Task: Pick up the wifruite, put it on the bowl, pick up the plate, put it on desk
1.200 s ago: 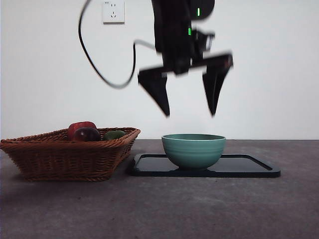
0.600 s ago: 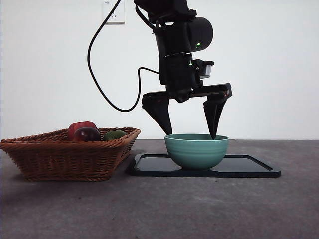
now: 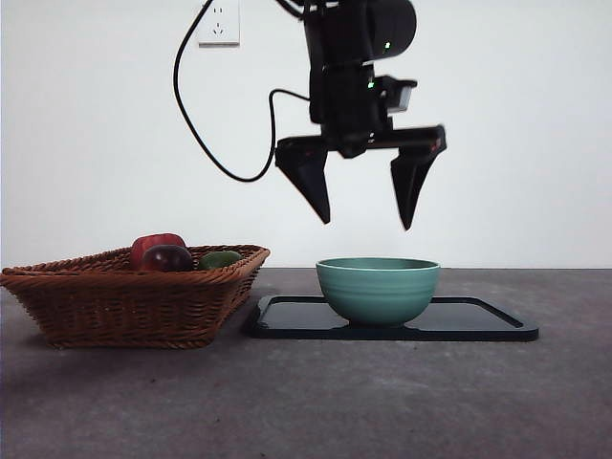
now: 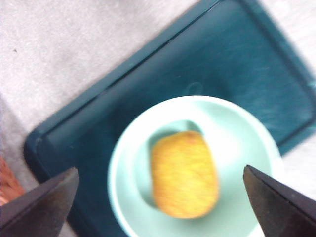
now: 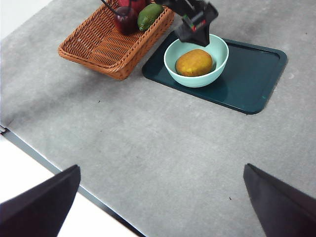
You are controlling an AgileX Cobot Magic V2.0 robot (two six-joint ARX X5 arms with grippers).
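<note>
The orange-brown wifruite (image 4: 183, 174) (image 5: 194, 62) lies inside the mint-green bowl (image 3: 378, 287) (image 5: 219, 54); in the front view the bowl's wall hides it. The bowl stands on the dark teal plate (image 3: 478, 320) (image 4: 222, 59) (image 5: 252, 74), which rests on the grey desk (image 3: 306, 402). Directly above the bowl hangs my left gripper (image 3: 365, 225) (image 4: 159, 170), open and holding nothing, clear of the rim. High over the desk's near side, my right gripper (image 5: 162, 168) is open and empty.
A brown wicker basket (image 3: 134, 296) (image 5: 108, 44) stands just beside the plate, with a dark red fruit (image 3: 167, 256) and a green fruit (image 3: 220, 258) in it. A black cable (image 3: 206, 143) loops down from the left arm. The desk's edge (image 5: 44, 163) runs near the right gripper.
The left gripper dipped until its tips reached the bowl's rim, then rose again, jaws open throughout. The bowl sits slightly further right than a second ago.
</note>
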